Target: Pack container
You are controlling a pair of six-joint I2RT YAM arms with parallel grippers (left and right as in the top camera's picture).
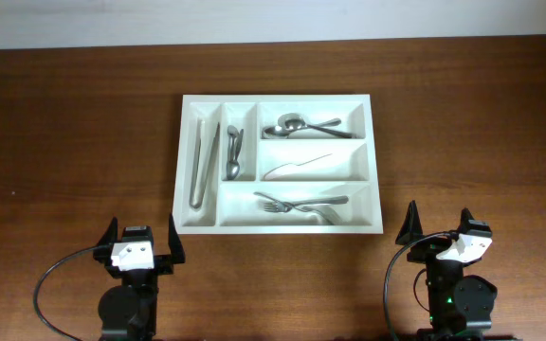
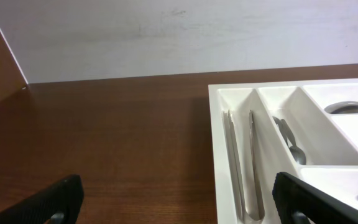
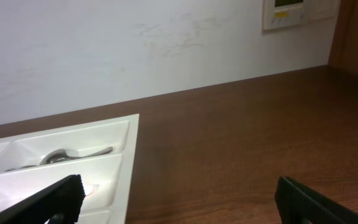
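The white cutlery tray, the container (image 1: 186, 161), lies in the middle of the wooden table. Its left narrow slot holds metal tongs (image 1: 203, 163); the slot beside it holds small spoons (image 1: 234, 152). The crosswise slots hold spoons (image 1: 300, 125) at the top, a white knife (image 1: 297, 168) in the middle and forks (image 1: 301, 203) at the bottom. My left gripper (image 1: 143, 239) is open and empty, near the table's front, left of the tray's near corner. My right gripper (image 1: 439, 230) is open and empty, just right of the tray's near right corner. The left wrist view shows the tray (image 2: 219, 155) and tongs (image 2: 244, 168).
A white wall runs along the table's far edge. A wall control panel (image 3: 291, 12) shows in the right wrist view, which also catches the tray's right end (image 3: 129, 162). Bare wood lies around the tray on all sides.
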